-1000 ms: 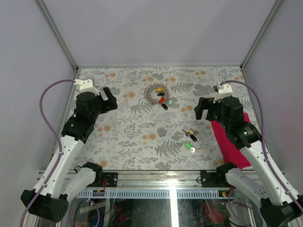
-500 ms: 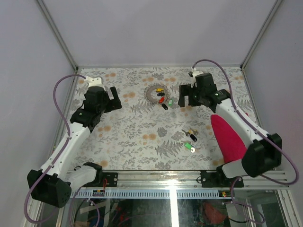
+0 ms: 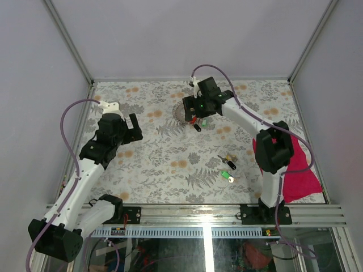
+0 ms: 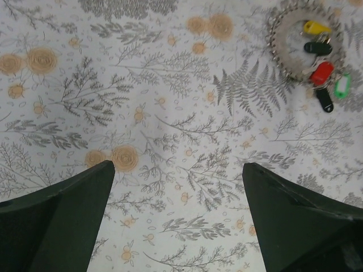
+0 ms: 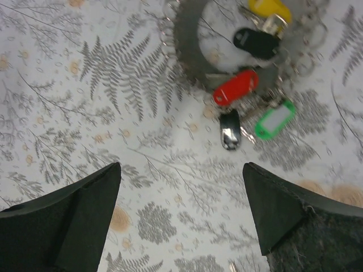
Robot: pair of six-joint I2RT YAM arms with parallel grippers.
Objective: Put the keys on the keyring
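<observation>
The keyring's silvery chain (image 5: 182, 42) lies coiled at the back middle of the table. Yellow (image 5: 271, 8), black (image 5: 256, 41), red (image 5: 235, 88) and green (image 5: 275, 119) keys, plus one more black key (image 5: 229, 129), lie inside and beside the coil. My right gripper (image 5: 180, 165) hovers open just short of this cluster (image 3: 195, 122), holding nothing. A second group of loose keys (image 3: 228, 167) lies nearer the front. My left gripper (image 4: 177, 164) is open over bare cloth at the left (image 3: 133, 127). The chain (image 4: 273, 41) and keys (image 4: 322, 72) sit at its view's top right.
A crimson cloth (image 3: 298, 177) lies at the right front, beside the right arm's elbow (image 3: 275, 148). The right arm's forearm reaches across the back right of the table. Metal frame posts stand at the table's corners.
The right arm has swung from the right side leftward and back, ending over the key cluster and uncovering the crimson cloth. The left gripper shifted slightly back toward the front left.
</observation>
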